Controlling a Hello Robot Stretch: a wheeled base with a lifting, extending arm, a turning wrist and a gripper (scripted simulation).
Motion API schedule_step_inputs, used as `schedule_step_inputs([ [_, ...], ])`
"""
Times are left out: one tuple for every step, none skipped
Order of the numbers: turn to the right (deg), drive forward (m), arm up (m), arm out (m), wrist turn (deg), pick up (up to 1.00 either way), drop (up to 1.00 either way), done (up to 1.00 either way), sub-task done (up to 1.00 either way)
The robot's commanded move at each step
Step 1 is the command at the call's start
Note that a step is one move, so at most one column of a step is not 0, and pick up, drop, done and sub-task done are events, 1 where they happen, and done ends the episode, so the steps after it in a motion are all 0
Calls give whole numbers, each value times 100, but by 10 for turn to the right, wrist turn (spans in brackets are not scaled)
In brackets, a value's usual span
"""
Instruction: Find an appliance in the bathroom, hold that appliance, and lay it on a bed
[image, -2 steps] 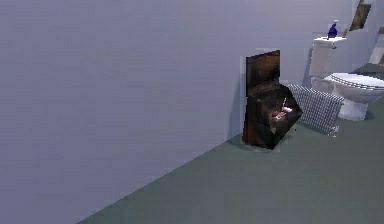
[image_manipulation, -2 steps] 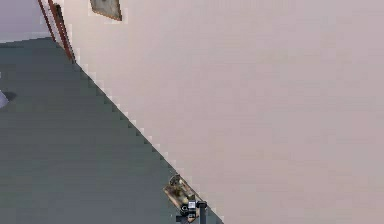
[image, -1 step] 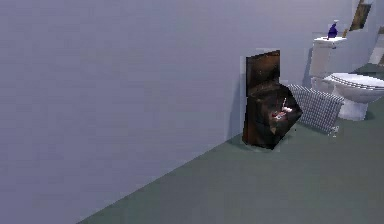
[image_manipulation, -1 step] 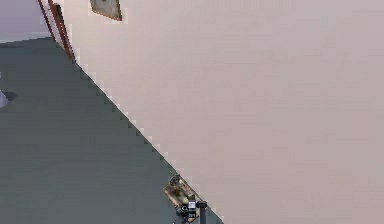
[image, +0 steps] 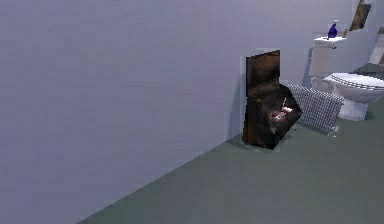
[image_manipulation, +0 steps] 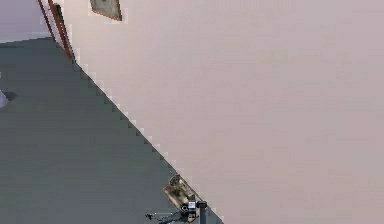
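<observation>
In the forward view the wall (image: 110, 90) is lit softly and evenly, yet it is left rather dim. The floor (image: 260, 190) is kept darker still. The white toilet (image: 355, 90) is the brightest thing there. The dark box (image: 268, 105) by the wall is left in deep shade, so little can be made out inside it. In the arm side view the wall (image_manipulation: 260, 90) is lit brightly and looks pale, while the floor (image_manipulation: 60, 130) is shown much darker. Where the light comes from cannot be told. The red-brown frame (image_manipulation: 63, 35) is seen to lean, as upright edges do near a picture's side.
</observation>
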Motion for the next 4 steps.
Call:
schedule_step_inputs([
  [0, 0, 0, 0, 450, 0, 0, 0, 0],
  [0, 0, 0, 0, 450, 0, 0, 0, 0],
  [0, 0, 0, 0, 30, 0, 0, 0, 0],
  [0, 0, -30, 0, 0, 0, 0, 0, 0],
])
